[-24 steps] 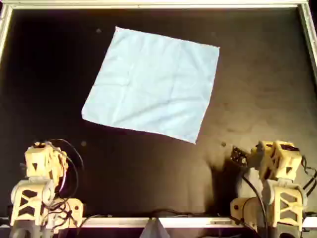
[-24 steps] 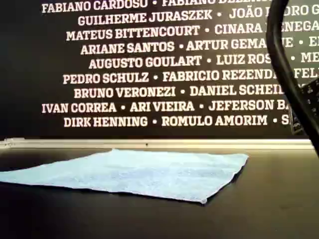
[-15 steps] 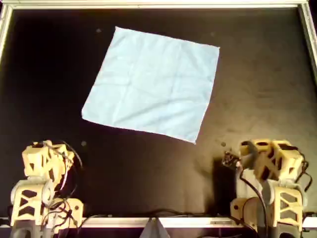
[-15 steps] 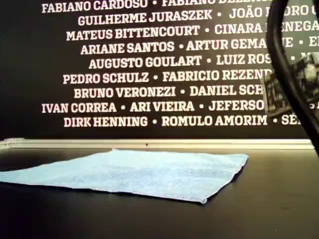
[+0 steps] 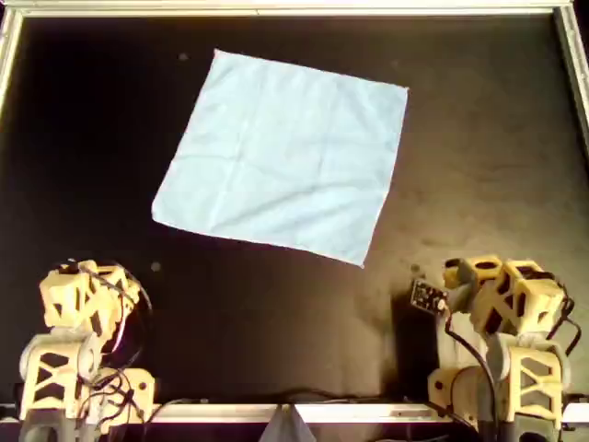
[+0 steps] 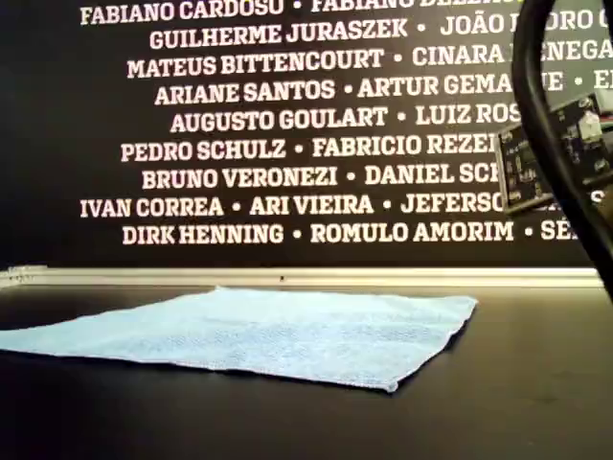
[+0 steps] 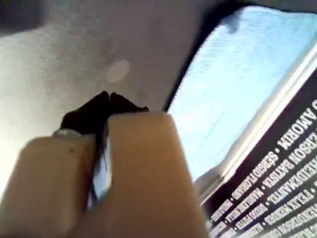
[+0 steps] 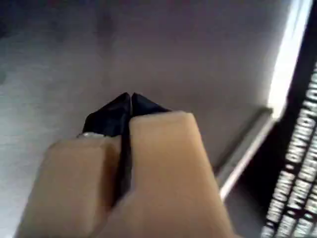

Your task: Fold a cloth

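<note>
The light blue cloth (image 5: 285, 152) lies spread flat as a tilted square on the black table, toward the far side in the overhead view. It also shows low and flat in the exterior view (image 6: 268, 331). My left gripper (image 7: 106, 96) is shut with nothing in it and hangs over bare table, with the cloth (image 7: 233, 84) beyond it. My right gripper (image 8: 130, 96) is shut and empty too, over bare table. In the overhead view the left arm (image 5: 87, 295) is at the near left and the right arm (image 5: 497, 295) at the near right, both apart from the cloth.
A metal rail (image 5: 294, 7) borders the table's far side, and another rail (image 5: 276, 412) runs along the near side. A black wall with white names (image 6: 287, 144) rises behind the table. A circuit board (image 6: 551, 158) and a black cable (image 6: 546, 115) hang at the exterior view's right.
The right arm has swung toward the overhead view's left, and its circuit board has come further into the exterior view. The left arm shifted slightly. The cloth has not moved.
</note>
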